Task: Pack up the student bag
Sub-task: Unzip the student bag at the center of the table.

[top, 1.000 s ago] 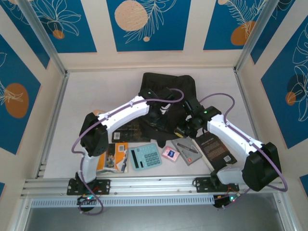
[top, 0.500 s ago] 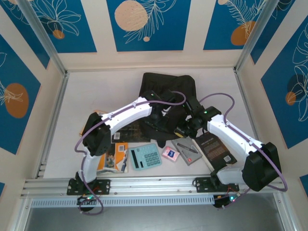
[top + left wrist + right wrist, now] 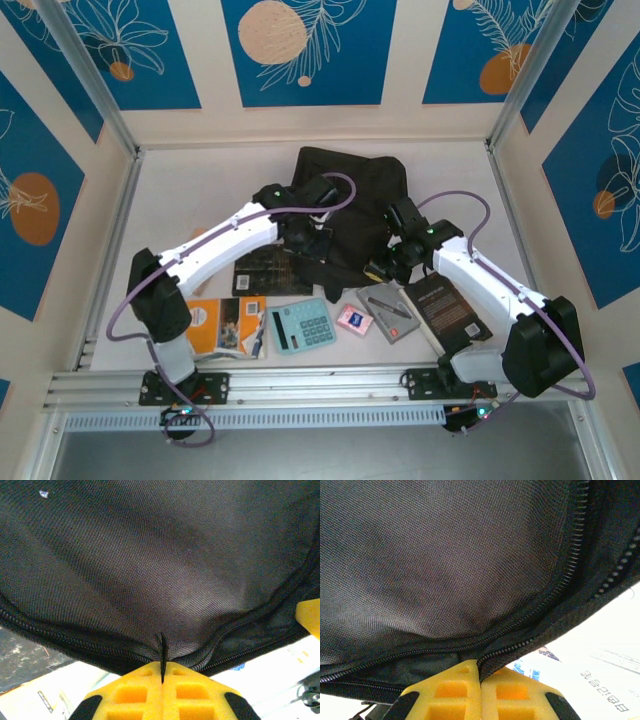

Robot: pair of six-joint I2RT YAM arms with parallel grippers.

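Overhead, the student bag (image 3: pixel 350 185) lies on the white counter (image 3: pixel 200 190), towards the far side and about midway across. Both arms reach in to its near edge: the left end effector (image 3: pixel 318 240) meets the bag's near-left part and the right end effector (image 3: pixel 383 268) its near-right part. In front of the bag sits a row of loose items: an orange booklet (image 3: pixel 225 325), a dark book with gold print (image 3: pixel 268 270) partly under the left arm, a light blue calculator (image 3: pixel 302 325), a small pink card (image 3: pixel 353 319), a grey case (image 3: pixel 390 312) and a black book (image 3: pixel 445 305)

From the left wrist, the left end effector (image 3: pixel 162 666) has its yellow fingers (image 3: pixel 135 695) pressed together, pinching a thin black tab where the bag's zipper (image 3: pixel 75 637) runs along the edge; black woven fabric (image 3: pixel 160 555) spans the frame above

From the right wrist, the right end effector (image 3: pixel 479 669) is likewise pressed together, its fingers (image 3: pixel 510 695) nipping the bag's zippered edge (image 3: pixel 520 647), with black fabric (image 3: pixel 445 555) overhead and printed white paper (image 3: pixel 600 690) below right
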